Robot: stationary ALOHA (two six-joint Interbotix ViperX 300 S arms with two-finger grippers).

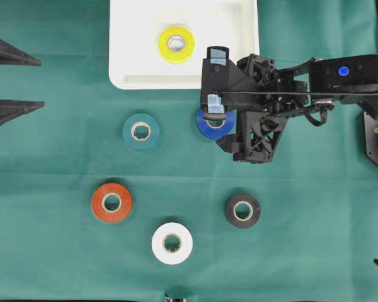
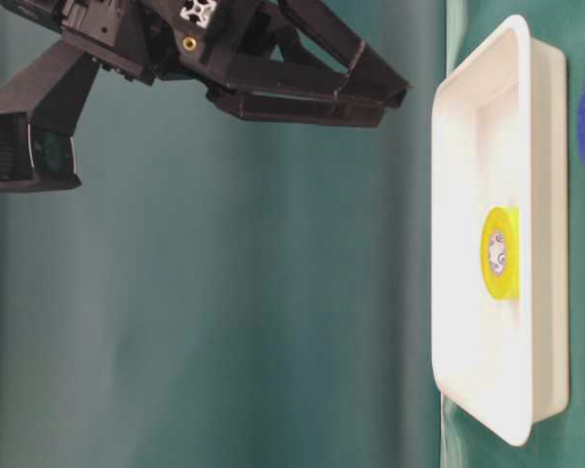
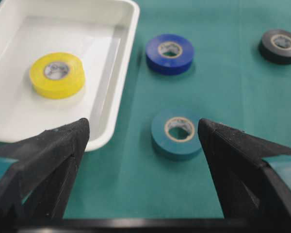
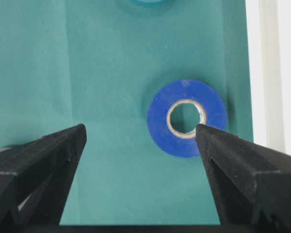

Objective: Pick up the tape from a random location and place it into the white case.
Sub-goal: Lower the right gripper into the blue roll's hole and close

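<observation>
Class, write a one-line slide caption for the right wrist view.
Open right gripper hovering above a blue tape roll lying flat on green cloth, white case rim alongside.

Smooth, faintly glossy white plastic on the white case (image 1: 129, 69); matt green cloth, softly creased, over the table (image 1: 50, 251); satiny vinyl on the blue tape roll (image 4: 186, 118) around a pale card core; matt black, finely ridged plastic on the right gripper (image 4: 140, 133) fingers (image 4: 242, 165)

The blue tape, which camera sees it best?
The right wrist camera: the blue tape lies nearly whole in view, its edge partly behind one of the open right hand's fingers. The left wrist camera shows it whole but farther off; overhead, the hand covers part; the table-level view catches only its edge.
</observation>
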